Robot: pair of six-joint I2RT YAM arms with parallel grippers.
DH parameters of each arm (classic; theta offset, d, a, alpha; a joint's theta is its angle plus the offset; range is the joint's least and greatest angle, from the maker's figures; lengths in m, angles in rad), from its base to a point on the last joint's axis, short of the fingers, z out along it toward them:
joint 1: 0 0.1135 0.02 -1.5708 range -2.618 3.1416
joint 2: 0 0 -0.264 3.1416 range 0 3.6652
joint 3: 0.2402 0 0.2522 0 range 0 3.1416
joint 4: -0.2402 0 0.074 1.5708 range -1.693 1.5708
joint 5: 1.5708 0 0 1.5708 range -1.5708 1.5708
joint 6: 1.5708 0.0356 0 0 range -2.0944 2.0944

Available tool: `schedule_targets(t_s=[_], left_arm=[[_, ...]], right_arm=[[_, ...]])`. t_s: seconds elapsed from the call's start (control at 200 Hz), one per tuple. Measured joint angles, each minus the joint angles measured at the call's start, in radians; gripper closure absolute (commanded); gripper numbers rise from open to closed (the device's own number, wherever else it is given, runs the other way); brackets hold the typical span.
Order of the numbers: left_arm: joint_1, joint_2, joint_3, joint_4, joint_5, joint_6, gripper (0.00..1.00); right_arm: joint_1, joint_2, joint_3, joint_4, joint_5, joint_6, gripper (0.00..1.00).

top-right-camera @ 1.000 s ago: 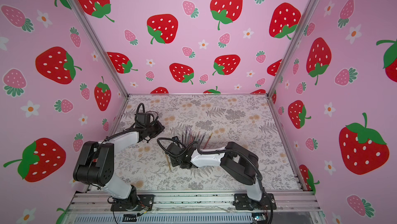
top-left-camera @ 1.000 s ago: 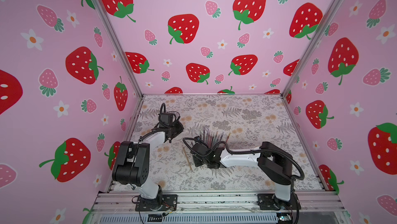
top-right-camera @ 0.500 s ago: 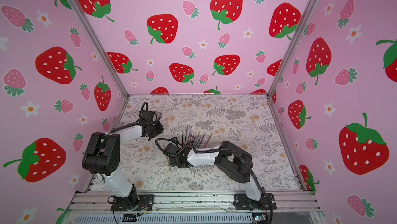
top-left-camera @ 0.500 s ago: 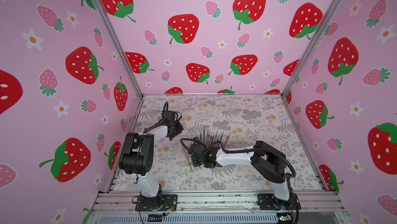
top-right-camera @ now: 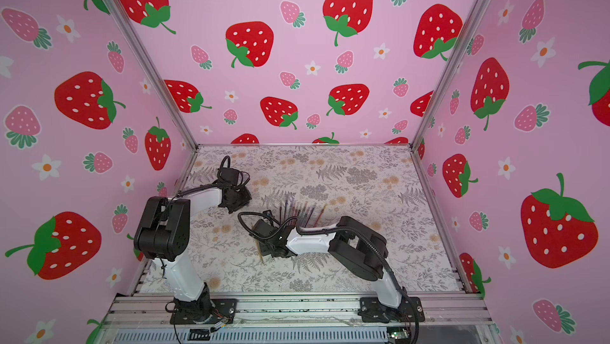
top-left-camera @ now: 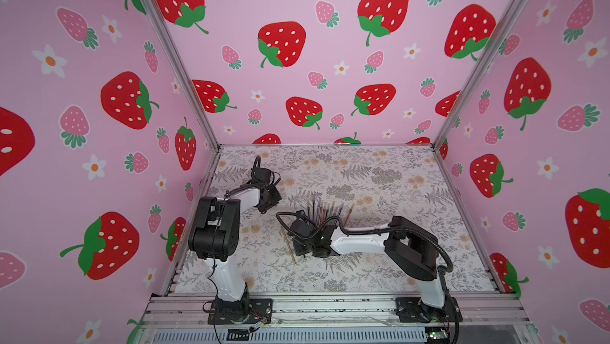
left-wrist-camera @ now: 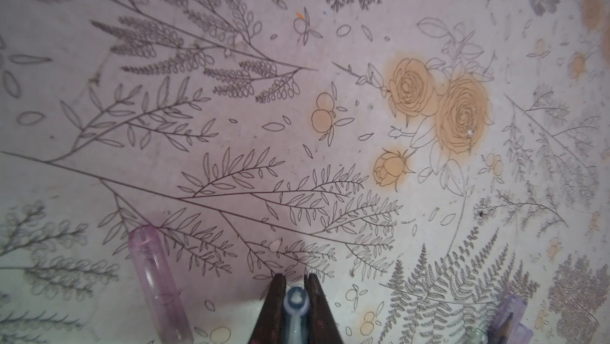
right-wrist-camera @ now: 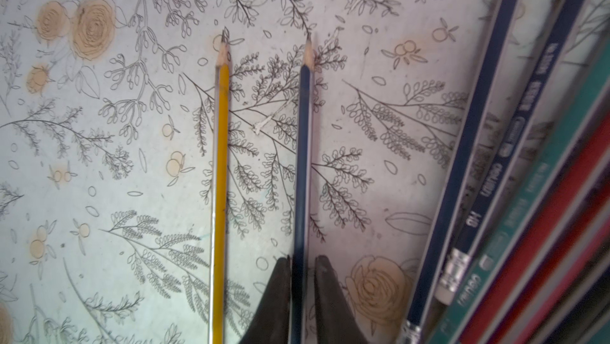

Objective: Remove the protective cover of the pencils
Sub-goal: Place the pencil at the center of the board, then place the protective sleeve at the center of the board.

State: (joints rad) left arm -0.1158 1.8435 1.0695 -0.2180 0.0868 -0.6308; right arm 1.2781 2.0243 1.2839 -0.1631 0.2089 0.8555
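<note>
The left gripper (left-wrist-camera: 296,278) is closed on a small blue-grey cover (left-wrist-camera: 296,299), pinched end-on between its fingers; I judge it is held clear of the pencils so that it can be dropped beside the pink cover (left-wrist-camera: 155,279) lying loose on the table (left-wrist-camera: 330,147); a purple cover (left-wrist-camera: 510,316) sits further off, with what may be a pencil point in it; the right gripper (right-wrist-camera: 302,258) straddles a dark blue pencil (right-wrist-camera: 305,144) low on its shaft, probably to steady it against the pull, and the sharpened tip is bare; a sliver of space shows on one side, so whether the jaws pinch or merely flank it I cannot tell; a yellow pencil (right-wrist-camera: 221,161) lies parallel just beside it, also uncapped, apart from the rest of the pencils (right-wrist-camera: 534,167), which fan out near mid-table in both top views; the left arm (top-left-camera: 246,195) is folded, elbow high, wrist tipped down toward the far left of the table; the right arm (top-left-camera: 358,245) stretches low across toward its partner, wrist bent down over the fan's near ends.
</note>
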Motion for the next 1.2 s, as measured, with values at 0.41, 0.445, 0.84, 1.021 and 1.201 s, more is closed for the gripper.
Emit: schedule_targets(t_s=[0.41,0.445,0.84,1.021,1.201], left_arm=[[0.001,0.0,0.001,-0.003,0.0,0.003,0.86],[0.002,0.0,0.001,-0.004,0.0,0.003,0.86],[0.003,-0.006,0.001,-0.019,-0.001,0.008,0.79],[0.003,-0.019,0.001,-0.034,0.0,0.009,0.74],[0.004,-0.09,-0.013,-0.036,0.003,0.011,0.66]], right_arm=[[-0.004,-0.01,0.001,-0.01,0.011,-0.037,0.65],[-0.004,-0.016,-0.001,-0.012,0.015,-0.044,0.61],[-0.006,-0.321,-0.13,-0.002,0.145,-0.127,0.03],[-0.032,-0.424,-0.204,-0.006,0.22,-0.115,0.01],[-0.074,-0.443,-0.229,-0.034,0.265,-0.119,0.01]])
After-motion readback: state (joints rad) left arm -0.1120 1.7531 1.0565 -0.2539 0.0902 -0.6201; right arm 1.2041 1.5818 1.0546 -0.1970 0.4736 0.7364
